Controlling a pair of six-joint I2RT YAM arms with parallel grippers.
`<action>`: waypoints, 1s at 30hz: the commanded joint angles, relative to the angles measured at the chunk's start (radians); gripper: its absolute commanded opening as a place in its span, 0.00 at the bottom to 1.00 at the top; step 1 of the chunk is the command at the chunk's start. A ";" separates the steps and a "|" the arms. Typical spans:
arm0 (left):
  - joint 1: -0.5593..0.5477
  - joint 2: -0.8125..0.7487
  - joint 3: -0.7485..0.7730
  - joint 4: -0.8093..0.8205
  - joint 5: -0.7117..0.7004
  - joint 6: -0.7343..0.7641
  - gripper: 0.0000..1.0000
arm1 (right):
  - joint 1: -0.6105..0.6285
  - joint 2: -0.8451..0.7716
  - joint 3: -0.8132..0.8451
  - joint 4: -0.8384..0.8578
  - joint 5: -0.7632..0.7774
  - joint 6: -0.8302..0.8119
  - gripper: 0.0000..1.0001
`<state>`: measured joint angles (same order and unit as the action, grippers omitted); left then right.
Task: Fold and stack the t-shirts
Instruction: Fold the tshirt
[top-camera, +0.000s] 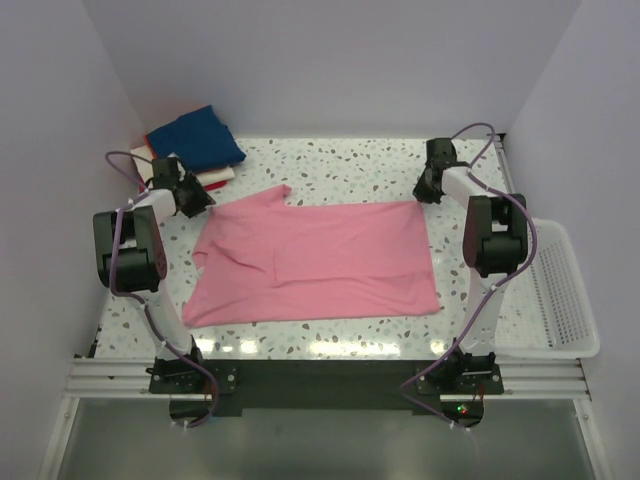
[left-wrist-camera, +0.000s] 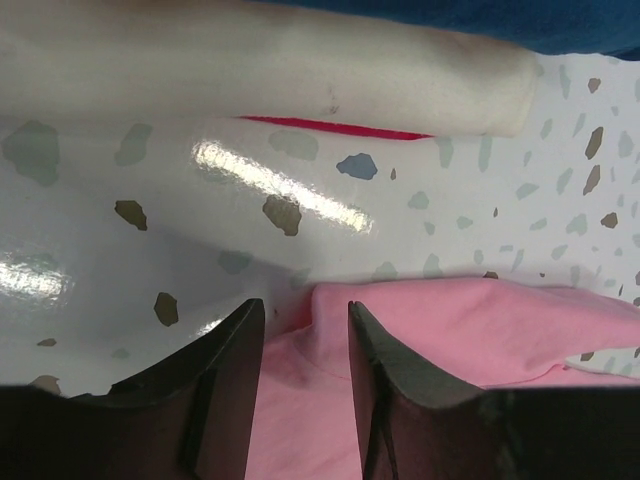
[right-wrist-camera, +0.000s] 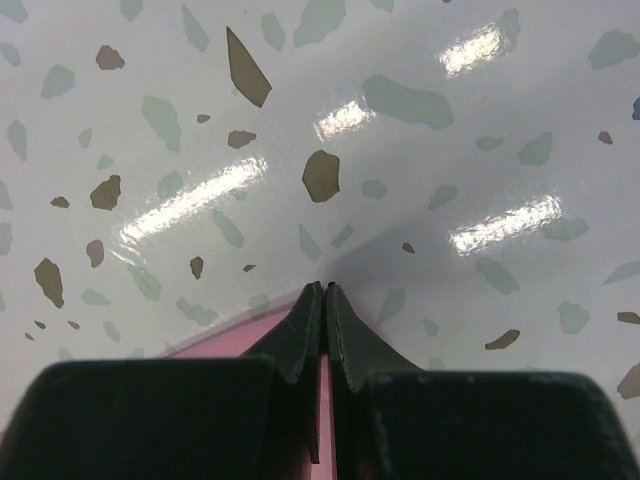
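Pink shirt (top-camera: 320, 260) partly folded; folded stack (top-camera: 195, 145), navy on top, just beyond its far-left corner; left gripper (left-wrist-camera: 305, 312) jaws apart over that corner; right gripper (right-wrist-camera: 323, 290) closed at far-right corner; remaining, likely: finish folding it, stack it

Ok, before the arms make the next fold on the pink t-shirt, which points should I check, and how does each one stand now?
1. The left pincer is open: ok; jaws apart, with the pink t-shirt under the gap.
2. The right pincer holds the far right corner: cannot tell; it is shut there, but the grip itself is hidden.
3. The pink t-shirt lies flat: not ok; there are creases near its left side.
4. The folded stack is apart from the pink t-shirt: ok; bare table shows between them.
5. The basket is out of the way: ok; it sits at the right table edge.
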<state>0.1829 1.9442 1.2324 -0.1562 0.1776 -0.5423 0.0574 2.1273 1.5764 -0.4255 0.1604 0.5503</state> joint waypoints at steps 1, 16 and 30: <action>-0.002 -0.008 0.041 0.061 0.056 -0.004 0.42 | -0.005 0.000 0.005 0.033 -0.015 0.013 0.00; -0.255 0.099 0.335 -0.006 0.002 0.284 0.61 | -0.005 -0.006 0.004 0.044 -0.045 0.014 0.16; -0.361 0.260 0.478 -0.043 0.170 0.475 0.67 | -0.004 -0.098 -0.046 0.083 -0.090 0.028 0.45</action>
<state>-0.1753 2.2238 1.6783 -0.2268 0.2699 -0.1253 0.0578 2.1098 1.5391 -0.3809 0.0849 0.5674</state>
